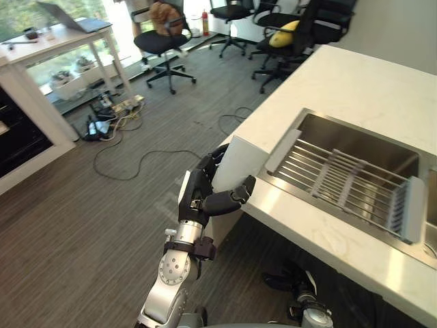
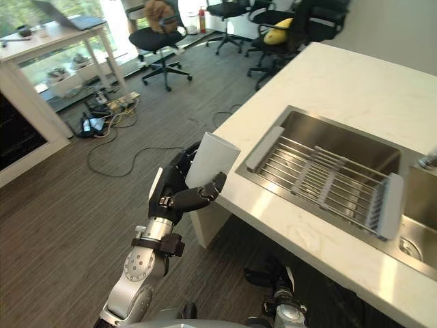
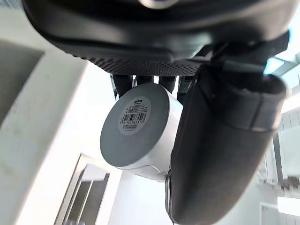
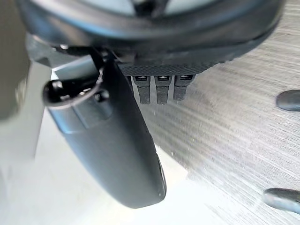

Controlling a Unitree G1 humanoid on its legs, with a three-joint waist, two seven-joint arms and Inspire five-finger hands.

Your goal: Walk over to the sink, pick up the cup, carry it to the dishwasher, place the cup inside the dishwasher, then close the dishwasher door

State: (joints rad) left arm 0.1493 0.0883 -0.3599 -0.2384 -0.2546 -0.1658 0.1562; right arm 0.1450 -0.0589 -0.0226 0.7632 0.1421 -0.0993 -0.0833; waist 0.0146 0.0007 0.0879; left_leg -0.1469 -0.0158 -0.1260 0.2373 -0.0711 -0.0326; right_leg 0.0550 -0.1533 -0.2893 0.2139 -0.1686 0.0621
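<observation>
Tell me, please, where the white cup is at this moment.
In the left eye view, the white cup is held in the robot's left hand, by the corner of the counter, to the left of the sink.

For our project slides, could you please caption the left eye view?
Left hand holds the white cup at the corner of the counter, near the sink and its rack.

Low part of the cup (image 1: 240, 161) hidden behind the left hand (image 1: 198, 193), sink (image 1: 355, 143) cut off at the counter's (image 1: 341, 82) right end, label (image 3: 133, 113) under the cup seen only in the left wrist view.
</observation>
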